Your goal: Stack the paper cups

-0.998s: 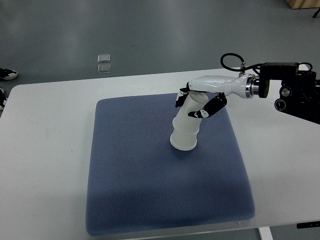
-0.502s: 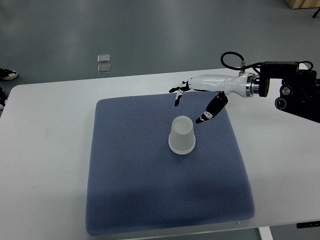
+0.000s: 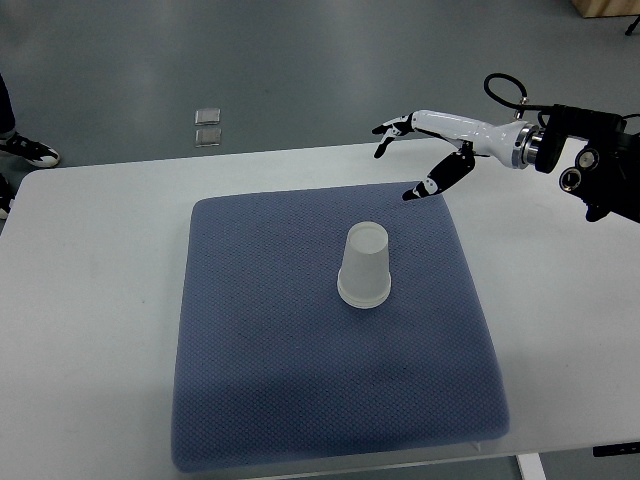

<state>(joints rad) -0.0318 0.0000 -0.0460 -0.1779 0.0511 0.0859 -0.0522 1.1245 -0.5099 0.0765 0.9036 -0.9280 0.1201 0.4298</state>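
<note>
text: none legible | labels: none | numbers: none

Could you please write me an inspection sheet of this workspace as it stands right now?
Surface: white table with a blue mat on it.
Job's things: paper cup stack upside down, upright on the mat.
Clutter: nothing seen on the table.
Hands: right hand open, holding nothing, apart from the cups; left not in view.
Cables: black cable looped at the right wrist.
Surroundings: grey floor; two small clear objects on it; a person's shoe at left edge.
</note>
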